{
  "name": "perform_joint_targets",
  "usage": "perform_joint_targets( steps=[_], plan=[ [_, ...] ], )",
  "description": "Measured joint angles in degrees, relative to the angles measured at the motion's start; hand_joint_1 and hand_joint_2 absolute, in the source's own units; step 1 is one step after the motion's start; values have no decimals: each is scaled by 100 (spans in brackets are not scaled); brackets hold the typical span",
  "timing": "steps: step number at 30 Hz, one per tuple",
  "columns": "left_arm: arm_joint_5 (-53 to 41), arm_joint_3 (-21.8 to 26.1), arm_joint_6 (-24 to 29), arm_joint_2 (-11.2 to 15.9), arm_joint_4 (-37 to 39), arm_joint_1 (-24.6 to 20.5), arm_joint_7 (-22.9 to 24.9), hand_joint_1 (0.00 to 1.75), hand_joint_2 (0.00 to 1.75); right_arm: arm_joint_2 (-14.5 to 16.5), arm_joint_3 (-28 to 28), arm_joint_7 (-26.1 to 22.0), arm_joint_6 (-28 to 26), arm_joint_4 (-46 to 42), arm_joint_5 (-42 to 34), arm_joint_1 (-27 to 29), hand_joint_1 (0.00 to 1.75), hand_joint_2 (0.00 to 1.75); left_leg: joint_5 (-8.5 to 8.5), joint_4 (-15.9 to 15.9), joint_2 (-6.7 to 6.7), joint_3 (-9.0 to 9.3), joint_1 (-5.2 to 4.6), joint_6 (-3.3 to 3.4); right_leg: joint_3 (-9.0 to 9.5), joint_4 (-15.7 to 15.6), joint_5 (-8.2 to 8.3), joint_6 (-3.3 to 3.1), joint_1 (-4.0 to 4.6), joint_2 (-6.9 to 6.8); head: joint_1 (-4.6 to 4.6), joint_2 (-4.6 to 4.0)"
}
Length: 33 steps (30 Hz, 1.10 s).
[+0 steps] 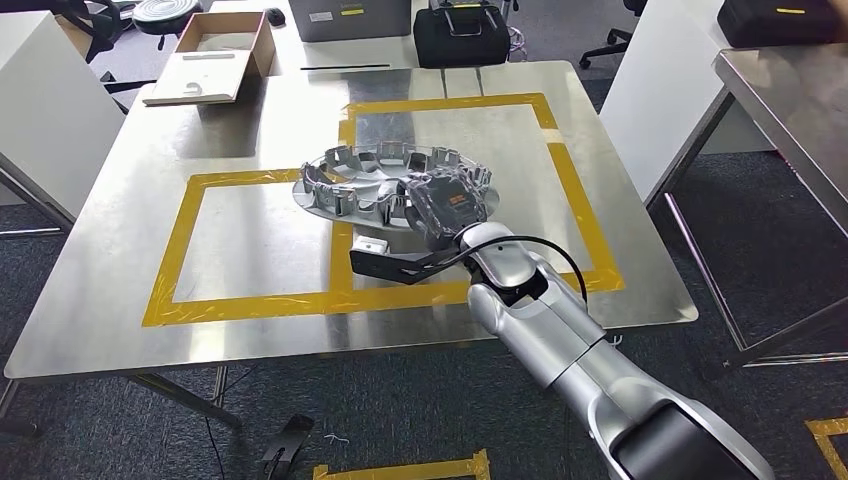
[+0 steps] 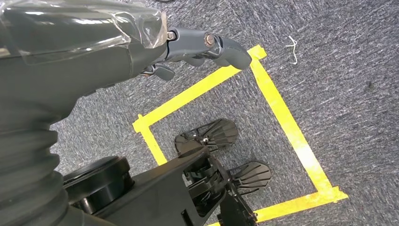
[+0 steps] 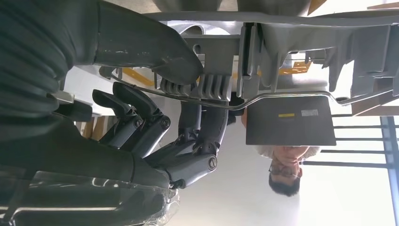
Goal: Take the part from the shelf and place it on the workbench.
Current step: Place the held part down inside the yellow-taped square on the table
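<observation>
Reaching over the steel workbench (image 1: 120, 300) in the head view, the right hand (image 1: 447, 205) grips the near rim of the part (image 1: 370, 180), a round silver wheel cover held hollow side up. The part is held tilted above the bench where the two yellow tape squares (image 1: 180, 235) meet, straddling the strip between them. A small white block (image 1: 368, 243) sits on the right wrist's black bracket, just beside the part's near edge. An open cardboard box (image 1: 215, 55) and a black bag (image 1: 462, 35) stand at the far end of the bench.

From the left wrist view, the left hand (image 2: 197, 49) hangs over grey carpet (image 2: 343, 70) marked with yellow tape; its fingers (image 2: 226, 49) are open and hold nothing.

Seen from the right wrist view, the right hand's thumb (image 3: 155, 49) presses one face of the part's ribbed rim (image 3: 263, 61) while the dark fingers (image 3: 197, 136) wrap the other face. A person (image 3: 284, 174) shows beyond the part.
</observation>
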Motion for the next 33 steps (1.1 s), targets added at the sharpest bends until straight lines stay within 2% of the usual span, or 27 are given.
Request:
perform_joint_targets(
  steps=[8, 13, 16, 23, 33],
  plan=[
    [-62, -1, -1, 0, 0, -8, -26, 0, 175, 8, -101, 28, -126, -27, 43, 35, 175, 175, 0, 0, 0, 0, 0, 0, -1, 0, 0, 0, 0, 0, 1, 0],
    [-146, -10, -22, 0, 0, -50, -23, 0, 175, 8, -309, 248, -98, 8, 22, 39, 175, 175, 0, 0, 0, -1, 0, 0, 0, 0, 0, 0, 0, 0, 1, 0],
    [-161, -27, -28, 0, 0, -96, 43, 0, 175, -4, -423, 506, 227, 106, -7, -2, 175, 175, 0, 0, -1, -1, -1, 0, 1, 0, 0, 0, -1, 0, 1, 0],
    [-228, -74, -29, -2, 0, -156, 241, 0, 175, -132, -568, 1432, 1470, 641, 85, -204, 175, 175, 0, 1, -4, 1, -2, 0, 3, 0, 0, 0, -1, -2, 1, 0],
    [-273, -81, -23, -8, -1, -179, 332, 0, 175, -304, -670, 1848, 1969, 1027, 268, -291, 175, 175, 0, 1, -2, 2, -1, 0, 3, 0, 0, 0, -1, -1, 1, 0]
  ],
)
